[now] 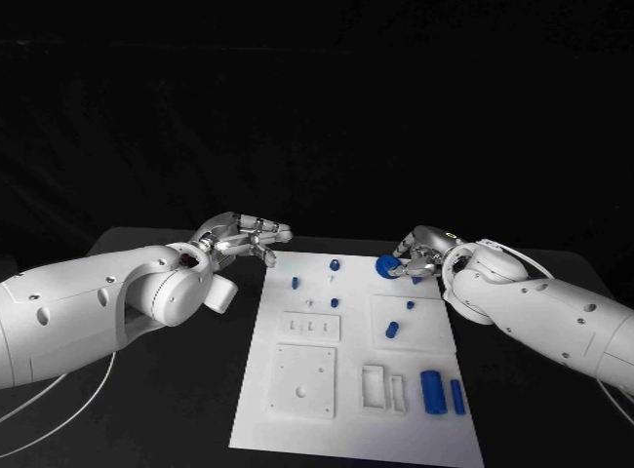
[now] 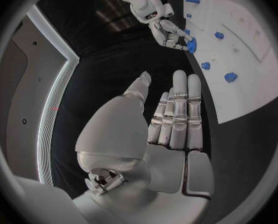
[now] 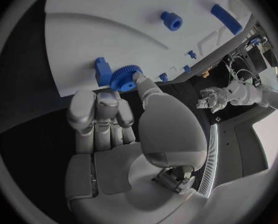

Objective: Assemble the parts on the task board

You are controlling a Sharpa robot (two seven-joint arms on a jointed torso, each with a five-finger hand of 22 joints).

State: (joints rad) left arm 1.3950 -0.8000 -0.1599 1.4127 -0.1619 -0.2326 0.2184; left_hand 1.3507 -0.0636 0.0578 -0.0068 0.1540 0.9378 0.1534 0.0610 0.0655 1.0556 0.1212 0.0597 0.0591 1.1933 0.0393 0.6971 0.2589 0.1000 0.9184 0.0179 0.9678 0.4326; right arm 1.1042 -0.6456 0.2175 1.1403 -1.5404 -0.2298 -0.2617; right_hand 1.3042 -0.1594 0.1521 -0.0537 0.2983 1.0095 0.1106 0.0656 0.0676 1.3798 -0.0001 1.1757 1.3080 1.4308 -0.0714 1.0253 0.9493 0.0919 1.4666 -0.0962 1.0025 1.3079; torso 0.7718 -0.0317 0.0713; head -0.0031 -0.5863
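The white task board lies in the middle of the black table, with several small blue parts on it. My right hand is at the board's far right edge and pinches a blue gear at its fingertips. In the right wrist view the thumb presses the blue gear, right beside a blue block on the board's rim. My left hand hovers off the board's far left corner. Its fingers are straight and hold nothing.
Two long blue cylinders lie near the board's front right, beside rectangular slots and a square inset plate. A blue nut and a blue bar also sit on the board. Black table surrounds the board.
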